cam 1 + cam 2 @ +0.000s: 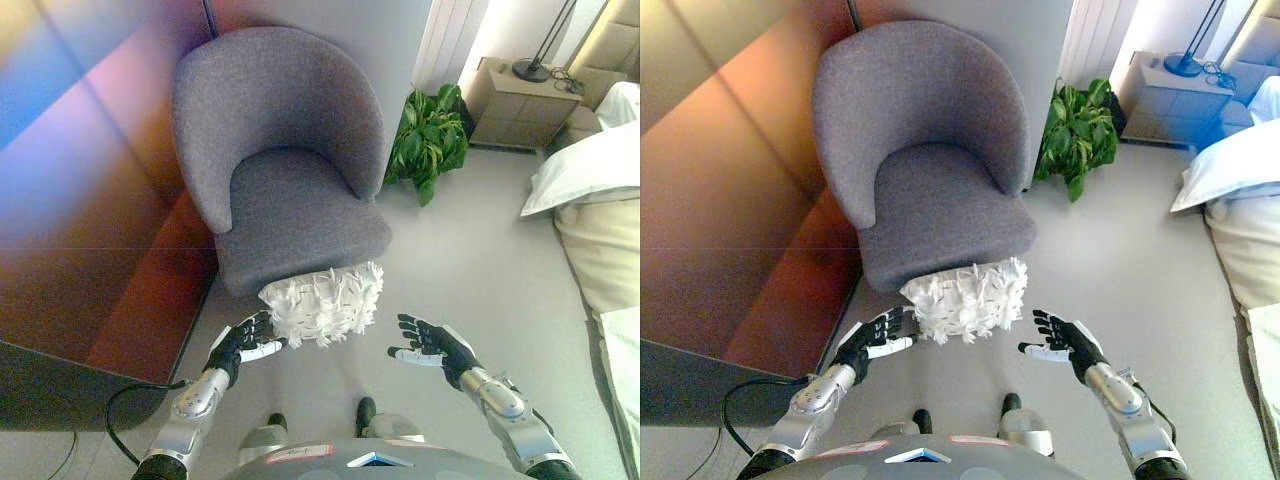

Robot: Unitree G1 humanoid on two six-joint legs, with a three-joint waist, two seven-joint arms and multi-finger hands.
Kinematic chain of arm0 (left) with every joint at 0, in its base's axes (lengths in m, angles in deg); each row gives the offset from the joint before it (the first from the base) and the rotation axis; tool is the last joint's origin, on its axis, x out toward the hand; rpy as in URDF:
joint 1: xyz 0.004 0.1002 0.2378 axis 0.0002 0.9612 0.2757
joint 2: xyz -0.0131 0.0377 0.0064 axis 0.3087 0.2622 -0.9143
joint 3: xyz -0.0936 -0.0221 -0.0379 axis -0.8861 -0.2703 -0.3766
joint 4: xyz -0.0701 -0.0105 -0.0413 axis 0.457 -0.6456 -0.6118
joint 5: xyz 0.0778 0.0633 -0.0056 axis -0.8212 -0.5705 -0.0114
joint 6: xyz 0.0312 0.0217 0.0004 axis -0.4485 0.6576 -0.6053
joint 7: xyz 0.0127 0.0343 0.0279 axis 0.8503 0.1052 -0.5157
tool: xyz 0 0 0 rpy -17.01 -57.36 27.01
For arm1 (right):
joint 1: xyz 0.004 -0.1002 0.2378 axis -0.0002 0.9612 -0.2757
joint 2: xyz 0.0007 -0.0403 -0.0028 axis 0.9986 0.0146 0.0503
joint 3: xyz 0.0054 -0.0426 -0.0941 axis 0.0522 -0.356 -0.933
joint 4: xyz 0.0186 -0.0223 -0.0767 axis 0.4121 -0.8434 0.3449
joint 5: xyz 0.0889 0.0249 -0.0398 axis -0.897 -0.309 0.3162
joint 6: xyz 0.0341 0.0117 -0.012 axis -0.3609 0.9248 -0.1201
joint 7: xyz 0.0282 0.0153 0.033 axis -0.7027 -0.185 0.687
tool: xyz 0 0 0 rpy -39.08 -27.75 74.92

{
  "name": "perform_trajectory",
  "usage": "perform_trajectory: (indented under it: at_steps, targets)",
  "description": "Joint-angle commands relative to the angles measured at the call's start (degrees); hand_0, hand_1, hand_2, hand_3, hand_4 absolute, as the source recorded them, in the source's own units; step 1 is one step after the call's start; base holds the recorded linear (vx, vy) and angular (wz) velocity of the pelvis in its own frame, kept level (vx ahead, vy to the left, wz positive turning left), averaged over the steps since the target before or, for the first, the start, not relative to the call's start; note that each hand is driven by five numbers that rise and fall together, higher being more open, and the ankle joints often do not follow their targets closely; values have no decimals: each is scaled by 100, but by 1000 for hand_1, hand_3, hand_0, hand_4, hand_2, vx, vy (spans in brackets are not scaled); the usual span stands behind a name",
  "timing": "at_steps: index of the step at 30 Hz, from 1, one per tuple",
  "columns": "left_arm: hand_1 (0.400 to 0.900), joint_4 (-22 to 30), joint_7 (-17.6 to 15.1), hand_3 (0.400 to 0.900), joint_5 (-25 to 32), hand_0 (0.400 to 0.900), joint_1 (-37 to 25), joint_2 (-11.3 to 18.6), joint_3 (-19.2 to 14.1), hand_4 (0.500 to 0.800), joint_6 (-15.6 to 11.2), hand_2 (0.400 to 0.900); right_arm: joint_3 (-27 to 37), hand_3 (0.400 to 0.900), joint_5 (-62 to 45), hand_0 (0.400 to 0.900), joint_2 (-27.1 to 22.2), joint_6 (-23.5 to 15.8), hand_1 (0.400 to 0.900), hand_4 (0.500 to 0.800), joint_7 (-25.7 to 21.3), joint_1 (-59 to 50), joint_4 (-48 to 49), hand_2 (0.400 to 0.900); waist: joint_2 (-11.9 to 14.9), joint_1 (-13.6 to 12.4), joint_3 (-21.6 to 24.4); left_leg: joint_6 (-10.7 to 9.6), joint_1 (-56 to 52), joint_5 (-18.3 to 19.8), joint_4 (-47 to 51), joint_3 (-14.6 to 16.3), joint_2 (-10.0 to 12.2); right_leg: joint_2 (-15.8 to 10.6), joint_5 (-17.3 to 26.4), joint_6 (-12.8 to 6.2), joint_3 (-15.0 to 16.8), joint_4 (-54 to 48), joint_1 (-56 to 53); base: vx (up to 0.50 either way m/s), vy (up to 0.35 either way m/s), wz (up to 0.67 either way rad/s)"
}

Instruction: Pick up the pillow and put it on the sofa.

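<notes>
Nearest the camera, the left robot hand (243,343) reaches forward from the lower left with its fingers spread and nearly straight, the black-tipped ends touching or just beside the left edge of the pillow (322,302). The right robot hand (430,348) comes in from the lower right, palm turned inward, fingers spread wide and holding nothing; it sits near the pillow's right side but apart from it, with bare floor (470,270) showing between them.

The pillow is white and shaggy, covered in ragged tufts. It lies on the grey floor against the front edge of the chair (285,160), below the seat cushion and not on it. No label or writing can be read on it.

The chair is a grey fabric tub chair with a rounded back that wraps around the seat. To its left stands a dark, glossy reddish-brown panel (110,260), running from the near corner back to the wall.

Farther back, right of the chair, a green leafy plant (430,140) stands at the base of a pale wall. Beyond it is a beige bedside cabinet (520,105) with the dark round base of a lamp (531,69) on top. Along the right edge, a bed (600,230) shows with a white bed pillow (585,165) lying on it.
</notes>
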State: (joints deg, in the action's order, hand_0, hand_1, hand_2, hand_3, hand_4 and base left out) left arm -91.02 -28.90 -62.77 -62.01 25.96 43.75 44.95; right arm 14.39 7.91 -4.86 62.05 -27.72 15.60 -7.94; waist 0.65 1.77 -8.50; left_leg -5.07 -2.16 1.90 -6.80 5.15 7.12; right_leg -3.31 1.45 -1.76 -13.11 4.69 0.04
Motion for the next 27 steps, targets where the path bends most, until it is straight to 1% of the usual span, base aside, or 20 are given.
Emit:
perform_trajectory:
  at_steps: [1, 2, 4, 6, 8, 9, 10, 12, 14, 15, 16, 19, 20, 21, 22, 23, 24, 25, 26, 27]
  targets:
    - [900, 305, 21, 900, 298, 900, -518, 48, -36, 800, -273, 900, 244, 900, -251, 900, -307, -431, 900, 800, -201, -430, 550, 900, 302, 16, -390, 130, 1331, -194, -2719, -547, -157, -30, -226, -21, 123, -436, -591, -17, -54, 8]
    - [900, 320, 2, 900, 353, 900, -535, 28, -32, 800, -273, 900, 269, 900, -258, 900, -305, -425, 900, 800, -237, -459, 522, 900, 294, 4, -427, 114, 1480, -285, -2782, -604, -187, -38, -274, -18, 101, -449, -639, 24, -1, 9]
    - [900, 330, -25, 900, 406, 900, -572, 10, -40, 800, -273, 900, 297, 900, -276, 900, -295, -414, 900, 800, -276, -507, 491, 900, 283, 22, -423, 98, 1660, -320, -2560, -530, -205, -58, -322, -32, 65, -453, -640, 71, 1, 7]
    - [900, 316, -90, 900, 448, 900, -639, 27, -43, 800, -295, 900, 310, 900, -301, 900, -264, -434, 900, 800, -363, -577, 434, 900, 290, -46, -388, 93, 2089, -379, -1831, -371, -172, -48, -354, -106, 89, -511, -666, 216, 44, -8]
    - [900, 310, -158, 900, 423, 900, -713, 17, 51, 800, -337, 900, 229, 900, -286, 900, -289, -487, 900, 800, -465, -701, 339, 900, 164, -161, -404, 8, 2199, -997, -638, -389, -22, 65, -388, -192, 157, -614, -728, 216, 88, -17]
    - [900, 305, -160, 900, 422, 900, -718, 13, 53, 800, -340, 900, 227, 900, -286, 900, -290, -492, 900, 800, -468, -707, 331, 900, 178, -168, -412, 1, 2139, -1057, -534, -372, -33, 51, -385, -189, 164, -617, -735, 211, 79, -22]
    - [900, 246, -246, 900, 416, 900, -824, -4, 106, 800, -365, 900, 163, 900, -286, 900, -288, -523, 900, 800, -563, -845, 244, 900, 90, -243, -428, -70, 2312, -1312, 167, -314, 17, 127, -473, -245, 187, -706, -815, 209, 76, -28]
    - [900, 236, -354, 900, 437, 900, -900, 5, 111, 800, -394, 900, 68, 900, -284, 900, -287, -525, 900, 800, -644, -1015, 175, 900, 74, -347, -418, -150, 2454, -1520, 340, -253, 25, 127, -623, -303, 263, -780, -983, 280, 113, -43]
    - [900, 252, -384, 900, 519, 900, -850, 20, 74, 800, -404, 900, 48, 900, -264, 900, -251, -515, 900, 800, -645, -1024, 185, 900, 87, -395, -339, -65, 2389, -1416, 322, -233, 74, 100, -719, -330, 353, -716, -1010, 280, 120, -30]
    - [900, 233, -470, 900, 567, 900, -984, 10, 106, 800, -416, 900, 4, 900, -254, 900, -141, -517, 900, 800, -702, -1099, 163, 900, 150, -428, -236, -14, 2446, -1487, 75, -144, -11, -27, -942, -361, 294, -618, -1237, 411, 176, -12]
    - [900, 231, -509, 900, 594, 900, -1058, 50, 104, 800, -429, 900, 16, 900, -283, 900, -88, -505, 900, 800, -738, -1150, 113, 900, 209, -450, -189, 74, 2451, -1355, -80, -146, -65, -143, -1115, -382, 284, -442, -1279, 536, 224, -21]
    - [900, 265, -565, 900, 551, 900, -1222, 214, 113, 800, -435, 900, -128, 900, -283, 900, 29, -484, 900, 800, -725, -1316, 36, 900, 442, -540, -112, 349, 2281, -977, -293, 69, -227, -424, -1097, -562, 326, 712, -945, 378, 175, -19]
    - [900, 272, -583, 900, 535, 900, -1271, 255, 123, 800, -431, 900, -159, 900, -266, 900, 60, -475, 900, 800, -736, -1370, 6, 900, 483, -538, -100, 438, 2211, -861, -299, 92, -308, -486, -929, -622, 337, 1117, -741, 230, 126, 5]
    - [900, 271, -583, 900, 535, 900, -1273, 253, 123, 800, -431, 900, -158, 900, -266, 900, 58, -475, 900, 800, -736, -1373, 4, 900, 468, -547, -83, 438, 2227, -877, -285, 94, -290, -469, -910, -619, 347, 1109, -717, 338, 234, 8]
    - [900, 325, -640, 900, 542, 900, -1291, 340, 94, 800, -433, 900, -165, 900, -275, 900, 95, -477, 900, 800, -745, -1440, 66, 900, 499, -478, -133, 659, 1975, -609, -282, 116, -487, -614, -165, -757, 425, 2311, -185, 300, 251, 1]
    - [900, 332, -651, 900, 520, 900, -1319, 363, 101, 800, -440, 900, -210, 900, -257, 900, 100, -489, 900, 800, -748, -1510, 88, 900, 459, -435, -221, 737, 1862, -566, -255, 169, -502, -609, 141, -828, 399, 2845, 53, 300, 250, 1]
    - [900, 331, -651, 900, 520, 900, -1322, 360, 100, 800, -440, 900, -210, 900, -258, 900, 97, -489, 900, 800, -748, -1513, 86, 900, 439, -446, -209, 735, 1875, -581, -242, 172, -478, -584, 167, -822, 407, 2827, 71, 259, 251, -6]
    - [900, 467, -687, 900, 522, 900, -1312, 419, 101, 800, -438, 900, -219, 900, -79, 900, 82, -474, 900, 800, -810, -1615, 171, 900, 299, -380, -358, 893, 1567, -440, -86, 240, -498, -726, 474, -856, 113, 3484, 416, 287, 215, -5]
    - [900, 462, -724, 900, 522, 900, -1327, 426, 98, 800, -443, 900, -226, 900, 49, 900, 77, -464, 900, 800, -875, -1686, 206, 900, 261, -349, -429, 930, 1408, -393, 30, 257, -499, -792, 422, -859, -20, 3581, 655, 292, 212, -2]
    - [900, 459, -724, 900, 521, 900, -1331, 425, 96, 800, -445, 900, -228, 900, 53, 900, 78, -462, 900, 800, -878, -1692, 206, 900, 284, -340, -444, 933, 1391, -394, 41, 259, -527, -823, 392, -865, -15, 3621, 657, 271, 53, 3]
